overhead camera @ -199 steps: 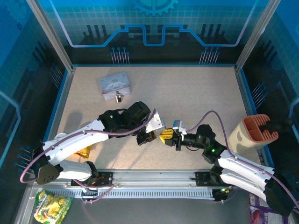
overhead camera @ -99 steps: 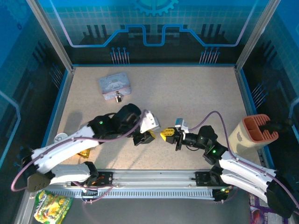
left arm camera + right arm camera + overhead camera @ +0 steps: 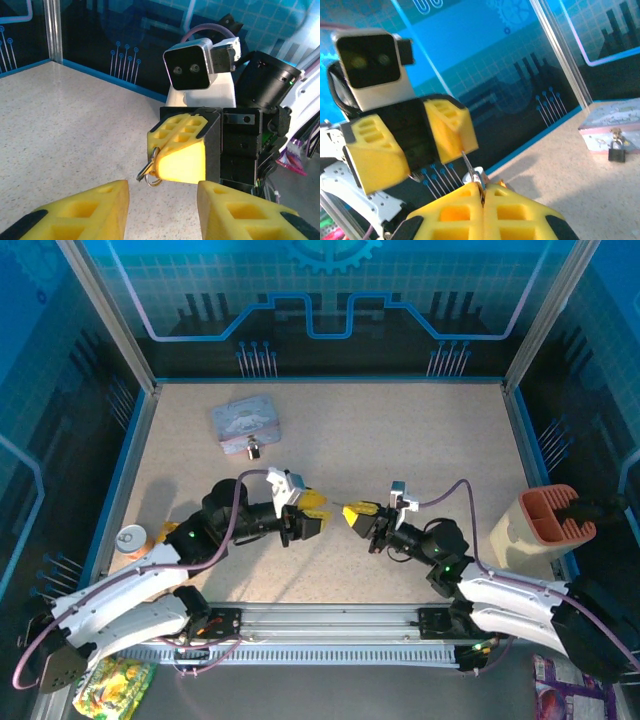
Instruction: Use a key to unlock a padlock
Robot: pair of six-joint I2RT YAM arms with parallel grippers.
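Observation:
The tiny dark padlock (image 3: 254, 449) with its silvery shackle hangs at the front of the pale tin (image 3: 246, 423), far left on the table; the right wrist view has the padlock (image 3: 617, 150) on the tin (image 3: 612, 122) too. My right gripper (image 3: 352, 512) is shut on the thin grey key (image 3: 148, 168), whose blade and ring stick out of the closed yellow tips (image 3: 482, 197). My left gripper (image 3: 318, 517) faces it from the left, open and holding nothing, fingers (image 3: 90, 210) apart, a short gap from the key (image 3: 469, 167).
A peach holder (image 3: 543, 523) stands at the right edge. A small can (image 3: 130, 538) and an orange item sit by the left wall. A snack bag (image 3: 112, 682) lies off the table at the near left. Blue walls enclose the table.
The left arm swung round and its gripper rose, shifting a little toward the far side. The right gripper rose slightly toward the far side, still gripping the key.

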